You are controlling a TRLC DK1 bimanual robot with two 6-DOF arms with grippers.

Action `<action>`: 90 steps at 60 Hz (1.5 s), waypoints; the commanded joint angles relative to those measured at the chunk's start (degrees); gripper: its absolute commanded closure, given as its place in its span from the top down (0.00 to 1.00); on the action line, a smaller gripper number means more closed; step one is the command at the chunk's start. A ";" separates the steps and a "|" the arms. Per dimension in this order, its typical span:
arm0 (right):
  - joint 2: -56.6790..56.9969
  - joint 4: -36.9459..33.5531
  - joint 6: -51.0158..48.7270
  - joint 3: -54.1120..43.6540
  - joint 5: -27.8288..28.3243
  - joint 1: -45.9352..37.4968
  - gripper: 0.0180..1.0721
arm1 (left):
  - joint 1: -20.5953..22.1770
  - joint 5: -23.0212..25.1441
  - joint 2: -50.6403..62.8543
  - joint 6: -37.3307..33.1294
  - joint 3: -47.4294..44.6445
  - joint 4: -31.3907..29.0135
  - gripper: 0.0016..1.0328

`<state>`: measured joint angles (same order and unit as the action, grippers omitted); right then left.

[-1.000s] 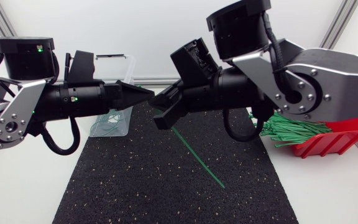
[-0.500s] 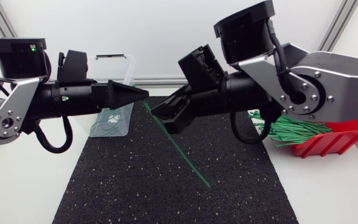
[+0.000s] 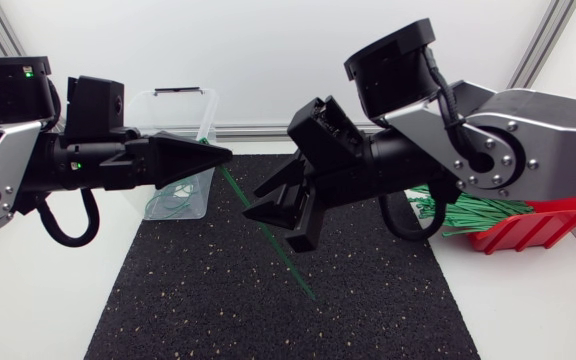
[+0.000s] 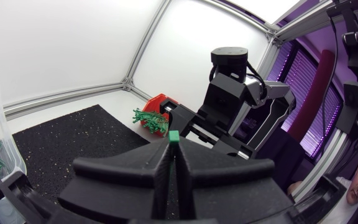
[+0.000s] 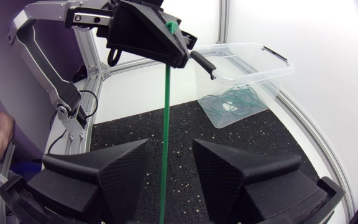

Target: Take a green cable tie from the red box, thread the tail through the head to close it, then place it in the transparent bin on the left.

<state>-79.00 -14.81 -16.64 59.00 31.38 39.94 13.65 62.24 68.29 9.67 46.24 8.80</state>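
Black mat (image 3: 198,300): cable tie (image 3: 293,267) taken, not yet looped.
Head is clamped by left gripper (image 3: 223,155); right gripper (image 5: 171,143) is spread open around tail; bin (image 3: 183,92) at 10 o'clock awaits.

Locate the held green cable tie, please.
Mid head view: the cable tie is pinched by the left tool, its tail passing through the open right tool.

Straight, unclosed green cable tie (image 3: 290,265), aslant, its upper end in the left pincer (image 3: 226,156).

A thin green cable tie (image 3: 294,272) is pinched in the matte black left gripper (image 3: 220,156) and slanted nearward over a black speckled mat (image 3: 168,300).
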 commanded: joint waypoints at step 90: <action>1.48 3.12 1.35 -1.87 0.09 2.51 0.05 | -1.70 2.10 -5.98 -3.34 -5.37 -1.06 0.36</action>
<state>-77.97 -12.64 -16.86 58.72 31.38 43.38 12.47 64.07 63.31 7.20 42.44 7.44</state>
